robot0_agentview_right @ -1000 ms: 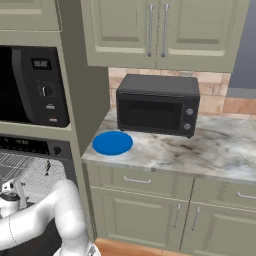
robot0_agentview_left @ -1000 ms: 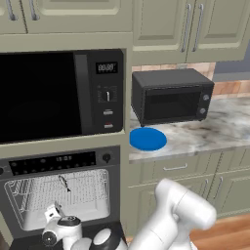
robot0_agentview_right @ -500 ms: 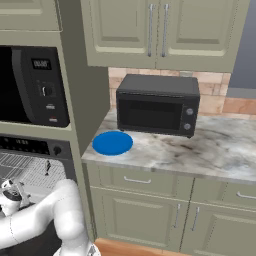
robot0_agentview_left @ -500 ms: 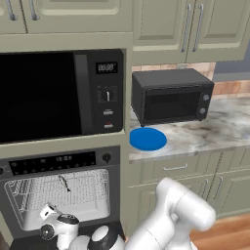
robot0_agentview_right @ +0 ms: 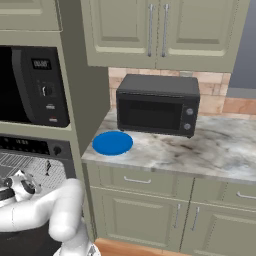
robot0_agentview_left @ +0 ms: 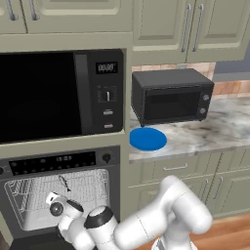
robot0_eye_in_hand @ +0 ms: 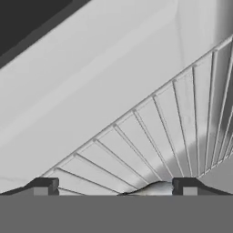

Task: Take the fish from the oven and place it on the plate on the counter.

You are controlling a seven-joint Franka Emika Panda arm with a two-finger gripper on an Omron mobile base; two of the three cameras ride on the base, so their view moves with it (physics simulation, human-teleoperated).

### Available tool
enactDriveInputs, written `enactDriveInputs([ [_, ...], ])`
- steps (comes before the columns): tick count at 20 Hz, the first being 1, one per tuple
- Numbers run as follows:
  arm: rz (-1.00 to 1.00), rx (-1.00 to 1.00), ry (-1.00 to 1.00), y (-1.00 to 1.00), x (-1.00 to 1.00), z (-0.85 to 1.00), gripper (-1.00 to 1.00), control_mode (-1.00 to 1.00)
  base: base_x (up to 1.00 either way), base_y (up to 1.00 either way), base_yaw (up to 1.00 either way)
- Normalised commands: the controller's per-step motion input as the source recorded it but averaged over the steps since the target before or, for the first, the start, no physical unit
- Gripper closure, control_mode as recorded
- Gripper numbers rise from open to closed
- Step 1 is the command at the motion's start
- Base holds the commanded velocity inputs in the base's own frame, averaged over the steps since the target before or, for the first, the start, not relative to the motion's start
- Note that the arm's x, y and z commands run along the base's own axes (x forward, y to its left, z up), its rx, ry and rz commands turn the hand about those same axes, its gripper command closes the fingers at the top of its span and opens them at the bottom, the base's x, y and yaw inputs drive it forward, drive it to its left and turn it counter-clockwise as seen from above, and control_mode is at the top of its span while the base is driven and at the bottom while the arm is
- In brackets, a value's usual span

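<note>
In the hand view the gripper stands wide over the oven wire rack, the fish beyond its fingertips at 6 o'clock, not gripped; the plate lies on the counter

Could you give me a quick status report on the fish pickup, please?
Gripper open, inside the oven above the wire rack. Fish lying beyond the fingertips, not yet gripped. Plate bare on the counter.

The arm bends low to its left, wrist down, claw spread wide with fingertips apart.
</note>
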Motion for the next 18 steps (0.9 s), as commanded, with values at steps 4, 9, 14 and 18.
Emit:
enactDriveInputs([
  [4, 0.0, -0.05, -0.06, 0.0, 0.09, -0.92, -1.0, -1.0, 0.0, 0.0, 0.0],
  [9, 0.0, -0.03, -0.14, 0.04, 0.0, -0.98, -1.0, -1.0, 0.0, 0.0, 0.0],
  [14, 0.0, -0.05, -0.18, 0.05, -0.08, -0.95, -1.0, -1.0, 0.0, 0.0, 0.0],
  [18, 0.0, -0.09, -0.17, 0.04, -0.33, -1.0, -1.0, -1.0, 0.0, 0.0, 0.0],
])
